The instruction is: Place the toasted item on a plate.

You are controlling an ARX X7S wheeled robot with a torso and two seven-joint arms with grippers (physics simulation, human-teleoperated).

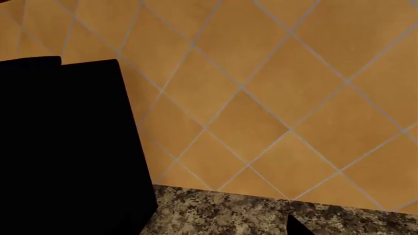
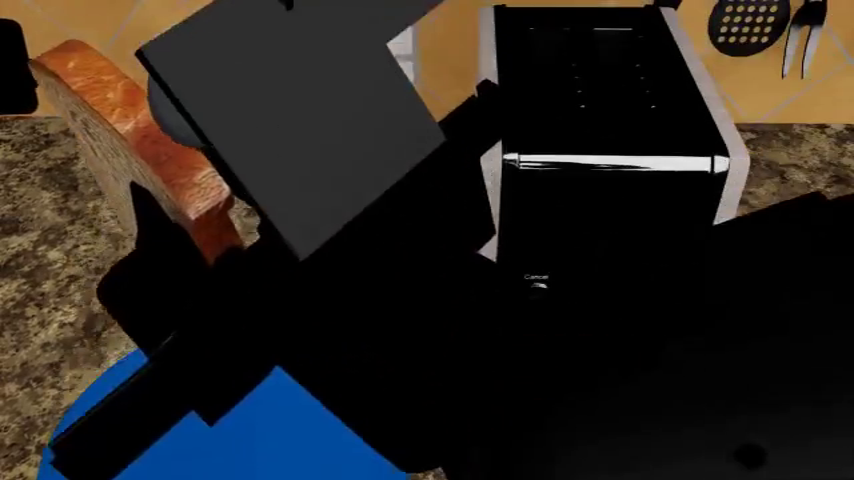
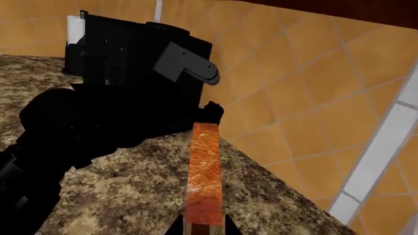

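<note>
Speckled granite counter (image 2: 40, 250) runs under everything, backed by a wall of orange diagonal tiles (image 1: 274, 83). On it at the rear stands a black toaster (image 2: 607, 150) with silver trim, and dark utensils (image 2: 761, 30) hang on the wall behind it. The right arm, a dark mass, crosses most of the head view and hides much of the counter. The right gripper (image 3: 203, 226) is closed on the toasted item (image 2: 134, 140), its fingers on either side of the slice's crust edge, holding it in the air near the counter's left side. The plate (image 2: 287, 435) lies at the near edge, lower than the slice and partly covered by the arm. The left gripper (image 1: 297, 225) shows only a dark tip; I cannot tell its opening.
</note>
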